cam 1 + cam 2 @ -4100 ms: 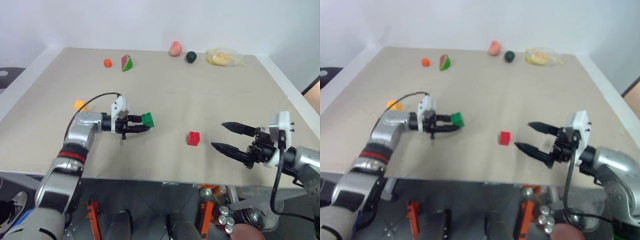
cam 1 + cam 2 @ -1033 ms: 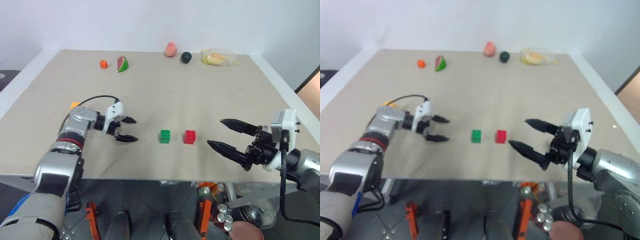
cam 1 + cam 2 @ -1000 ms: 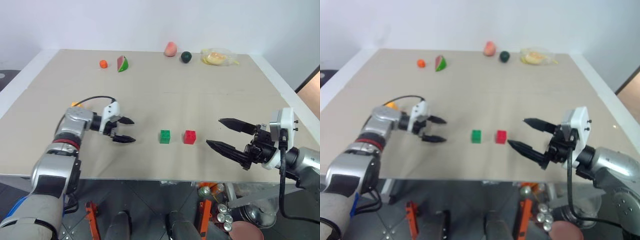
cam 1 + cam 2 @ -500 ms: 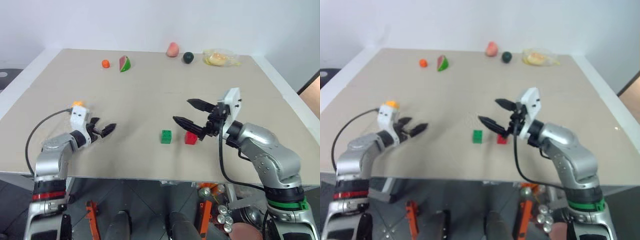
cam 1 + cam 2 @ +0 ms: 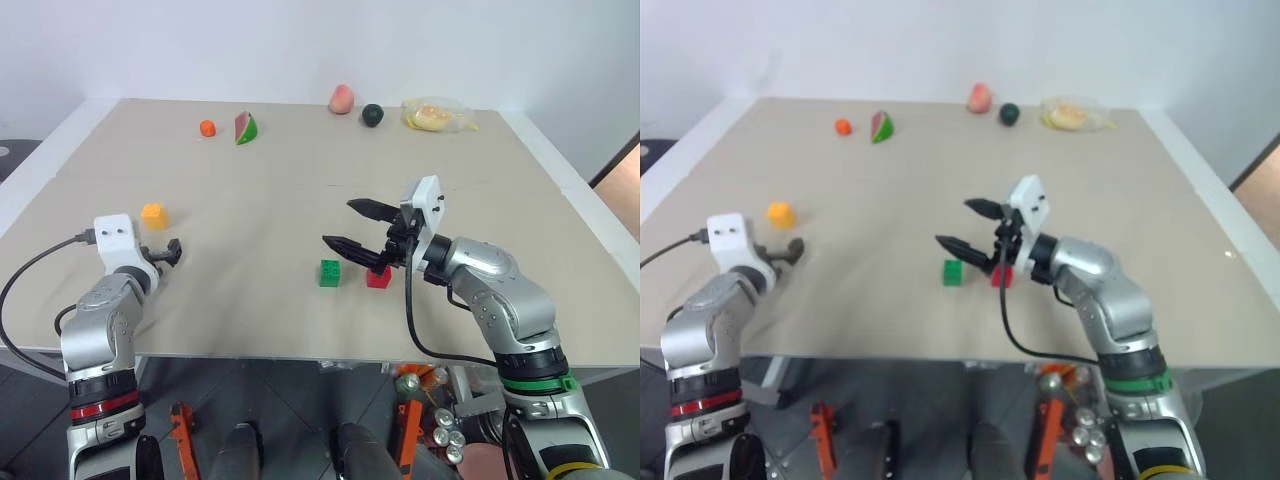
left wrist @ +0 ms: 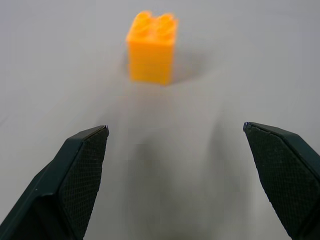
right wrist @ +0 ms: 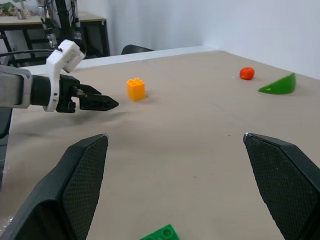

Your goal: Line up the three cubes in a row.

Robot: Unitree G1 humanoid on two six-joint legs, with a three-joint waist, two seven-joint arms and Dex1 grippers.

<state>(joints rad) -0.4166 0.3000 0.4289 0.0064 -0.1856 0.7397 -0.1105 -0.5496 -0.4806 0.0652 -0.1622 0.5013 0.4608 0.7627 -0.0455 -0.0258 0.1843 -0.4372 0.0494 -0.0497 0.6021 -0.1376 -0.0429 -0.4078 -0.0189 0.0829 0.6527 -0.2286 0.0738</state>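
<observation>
Both grippers stand spread wide and hold nothing. The left gripper (image 5: 168,252) hovers low over the table (image 5: 300,170) near its left edge, its fingers pointing toward the yellow-orange cube (image 5: 153,214), which sits just beyond the tips and apart from them; in the left wrist view that cube (image 6: 151,47) stands upright ahead of the gap between the two black fingers (image 6: 75,170). The right gripper (image 5: 358,227) reaches in over the middle of the table, its fingers above the green cube (image 5: 329,272) and the red cube (image 5: 378,277), touching neither as far as can be seen. Those two cubes sit side by side near the front edge, green to the left, a small gap between them; the yellow-orange one lies well apart to the left. The red cube is partly covered by the right gripper's lower finger, and in the right wrist view the green cube (image 7: 162,233) is cut off at the frame's edge. The left gripper's fingers are small and foreshortened in the head views.
</observation>
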